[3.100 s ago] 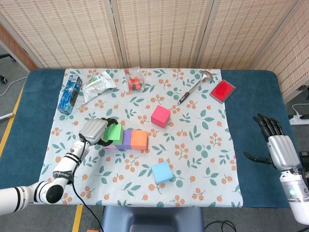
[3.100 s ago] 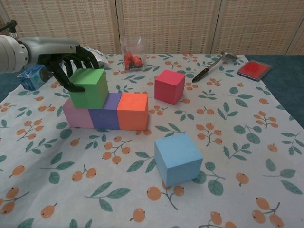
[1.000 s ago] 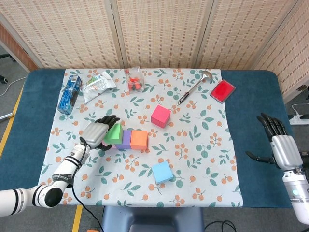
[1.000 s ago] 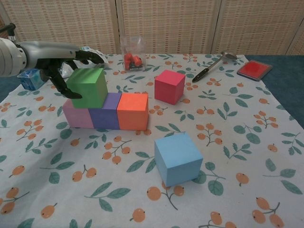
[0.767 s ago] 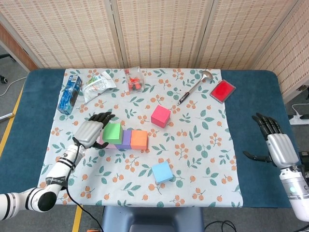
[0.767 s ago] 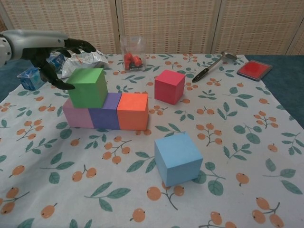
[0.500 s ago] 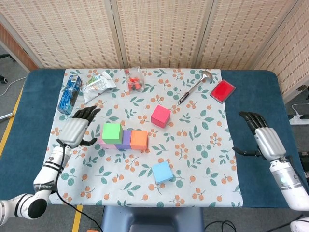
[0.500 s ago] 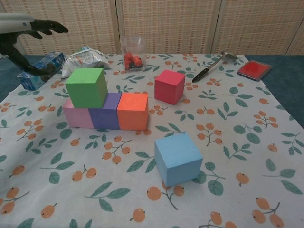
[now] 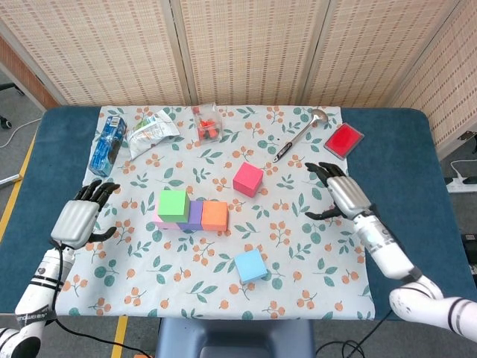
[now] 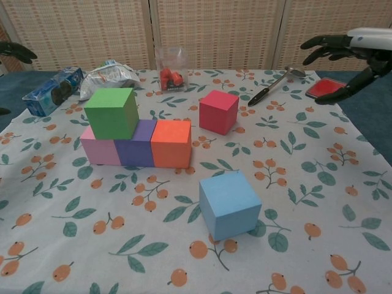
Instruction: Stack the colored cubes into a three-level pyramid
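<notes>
We found six cubes on the floral tablecloth [image 9: 298, 224], one of each color. The pink cube [image 10: 98, 150], purple cube [image 10: 139, 144] and orange cube [image 10: 171, 143] sat touching in a row, and the green cube [image 10: 111, 113] rested on top, over the pink and purple ones. The magenta cube [image 9: 248, 179] stood alone just behind and to the right of the row, and the light blue cube [image 9: 250, 265] lay apart near the front edge.

Our left hand [image 9: 76, 220] hovered over the cloth's left edge, well apart from the row, fingers spread and holding nothing. Our right hand [image 9: 344, 197] hung over the right part of the cloth, fingers also spread and empty; the magenta cube was the nearest cube to it, with a clear gap between them.

Along the back we counted one blue packet [image 9: 108, 144], one crinkled foil bag [image 9: 153, 128], one clear box [image 9: 207, 123] of red pieces, one ladle [image 9: 299, 134] and one red pad [image 9: 343, 140].
</notes>
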### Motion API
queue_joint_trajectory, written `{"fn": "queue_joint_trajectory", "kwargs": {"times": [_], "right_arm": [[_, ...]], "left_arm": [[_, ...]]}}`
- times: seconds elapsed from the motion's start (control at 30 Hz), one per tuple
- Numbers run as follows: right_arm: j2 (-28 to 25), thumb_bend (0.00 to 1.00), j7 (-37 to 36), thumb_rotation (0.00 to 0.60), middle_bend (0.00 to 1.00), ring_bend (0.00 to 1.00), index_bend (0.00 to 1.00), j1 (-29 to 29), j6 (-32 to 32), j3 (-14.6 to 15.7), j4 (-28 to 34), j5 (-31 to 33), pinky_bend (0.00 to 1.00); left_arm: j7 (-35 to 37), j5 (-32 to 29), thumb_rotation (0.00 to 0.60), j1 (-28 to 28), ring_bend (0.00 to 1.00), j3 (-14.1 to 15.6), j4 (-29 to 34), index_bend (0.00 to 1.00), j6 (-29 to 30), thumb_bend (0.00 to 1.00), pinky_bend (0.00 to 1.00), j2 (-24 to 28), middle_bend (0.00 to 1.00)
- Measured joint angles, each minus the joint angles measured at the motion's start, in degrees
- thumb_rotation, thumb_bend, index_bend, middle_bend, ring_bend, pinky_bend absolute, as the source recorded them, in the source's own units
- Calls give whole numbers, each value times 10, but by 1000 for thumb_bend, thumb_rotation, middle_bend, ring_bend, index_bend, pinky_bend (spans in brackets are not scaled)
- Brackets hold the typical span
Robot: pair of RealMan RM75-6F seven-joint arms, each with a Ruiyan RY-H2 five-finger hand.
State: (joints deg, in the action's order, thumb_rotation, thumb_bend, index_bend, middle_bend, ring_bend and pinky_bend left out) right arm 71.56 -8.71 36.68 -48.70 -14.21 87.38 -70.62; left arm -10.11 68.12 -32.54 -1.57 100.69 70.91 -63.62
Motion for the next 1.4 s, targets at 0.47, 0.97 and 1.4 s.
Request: {"fn": "queue_joint_trajectory", "kwargs": {"times": [0.47, 0.97, 1.4], "right_arm": [[174, 19, 167, 499, 150, 0, 102, 138, 63, -33, -146, 205, 0], [310, 19, 262, 500, 173, 0, 180, 250, 95, -57, -324, 335, 0], [374, 101, 273, 534, 254, 51, 346, 278, 109, -77, -428, 362, 0]], "left_arm": [[74, 87, 600, 88, 55, 21, -69, 124, 78, 253, 142, -16, 118], [122, 152, 600, 133, 55, 25, -79, 124, 106, 253, 142, -5, 119], [154, 177, 600, 145, 54, 19, -91, 120, 98, 253, 142, -5, 117]]}}
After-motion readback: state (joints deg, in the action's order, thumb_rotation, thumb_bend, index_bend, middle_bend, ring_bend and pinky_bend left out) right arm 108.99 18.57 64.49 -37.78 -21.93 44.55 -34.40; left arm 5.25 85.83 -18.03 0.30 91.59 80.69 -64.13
